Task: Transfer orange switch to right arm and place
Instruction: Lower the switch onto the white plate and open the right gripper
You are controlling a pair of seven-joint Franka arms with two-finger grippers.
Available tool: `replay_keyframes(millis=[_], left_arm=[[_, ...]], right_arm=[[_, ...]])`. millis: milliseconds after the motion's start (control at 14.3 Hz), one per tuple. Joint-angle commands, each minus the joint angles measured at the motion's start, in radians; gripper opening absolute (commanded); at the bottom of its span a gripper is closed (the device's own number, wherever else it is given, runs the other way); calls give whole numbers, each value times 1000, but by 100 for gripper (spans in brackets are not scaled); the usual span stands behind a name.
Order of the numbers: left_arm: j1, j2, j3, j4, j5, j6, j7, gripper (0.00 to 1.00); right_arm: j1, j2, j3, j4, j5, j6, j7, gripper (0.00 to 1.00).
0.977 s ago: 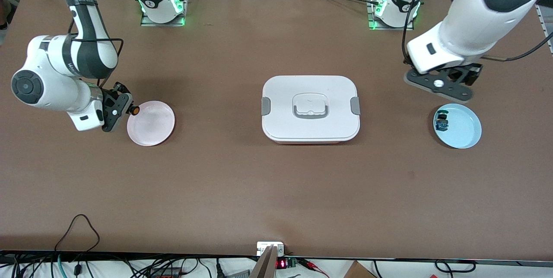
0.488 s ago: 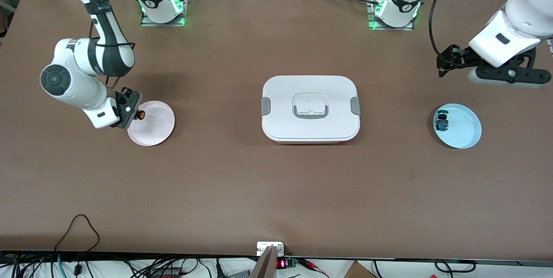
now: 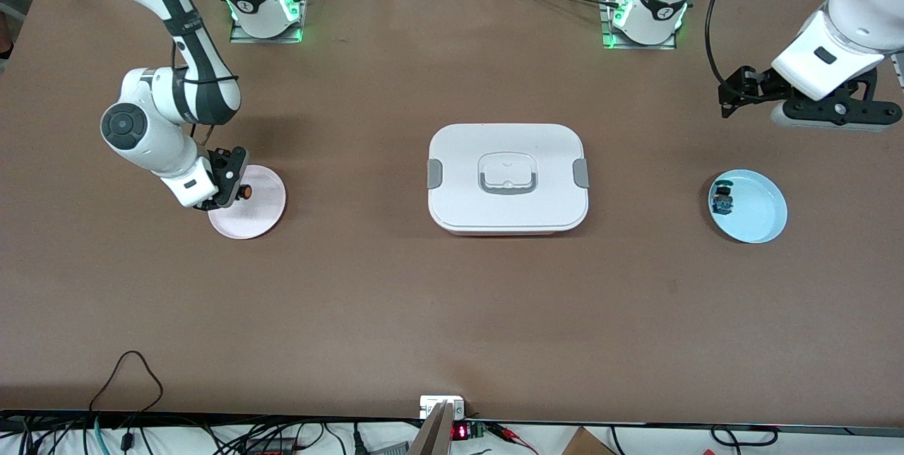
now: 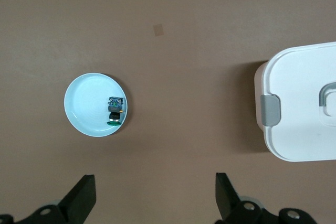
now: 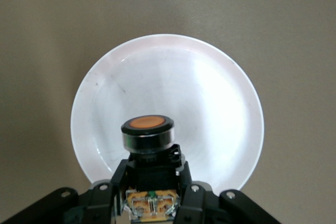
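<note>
Orange switch (image 5: 148, 145) | clamped in right gripper (image 5: 152, 200) | over pink plate (image 5: 210, 103)

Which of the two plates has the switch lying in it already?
The blue plate, at the left arm's end: a blue-green switch lies in it. The pink plate is bare.

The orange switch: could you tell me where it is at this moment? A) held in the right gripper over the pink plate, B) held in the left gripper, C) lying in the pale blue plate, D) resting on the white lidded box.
A: the orange switch is clamped in the right gripper over the pink plate, while the left gripper is open and holds nothing.
</note>
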Motion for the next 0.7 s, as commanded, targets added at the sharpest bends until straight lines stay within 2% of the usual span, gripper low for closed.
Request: replay_keyframes(millis=[0, 628], left_arm=[[14, 15, 8, 19, -26, 8, -1, 100], [27, 27, 10, 33, -24, -21, -20, 100]], right_arm=[[-1, 29, 1, -11, -15, 40, -46, 1], [21, 65, 1, -34, -15, 84, -96, 1]])
